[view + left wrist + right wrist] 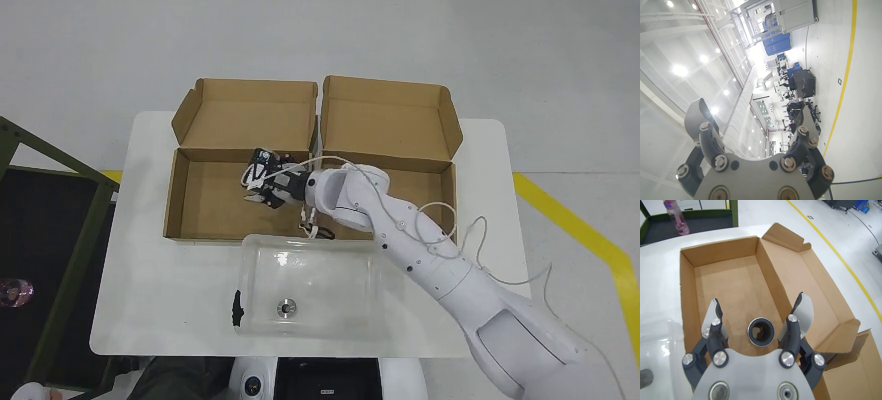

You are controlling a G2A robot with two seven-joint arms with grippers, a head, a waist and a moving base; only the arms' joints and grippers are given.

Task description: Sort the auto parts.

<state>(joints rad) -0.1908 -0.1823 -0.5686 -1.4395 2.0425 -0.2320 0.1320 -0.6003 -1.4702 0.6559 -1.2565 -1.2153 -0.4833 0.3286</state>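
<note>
A black ring with a metal rim (761, 343) lies flat on the floor of the left cardboard box (205, 200). My right gripper (758, 299) hangs open well above the ring, not touching it. From above, the right gripper (265, 183) sits over the right half of that box. A round metal part (288, 308) rests in the clear plastic bin (310, 245). A black part (237, 308) lies at the bin's left edge. My left gripper (752, 105) points across the room, open and holding nothing.
A second open cardboard box (425, 195) stands to the right of the first, both with their lids folded back. The white table (140, 260) carries the boxes and the bin. A pink bottle (678, 220) stands on a dark cart beyond the table's left side.
</note>
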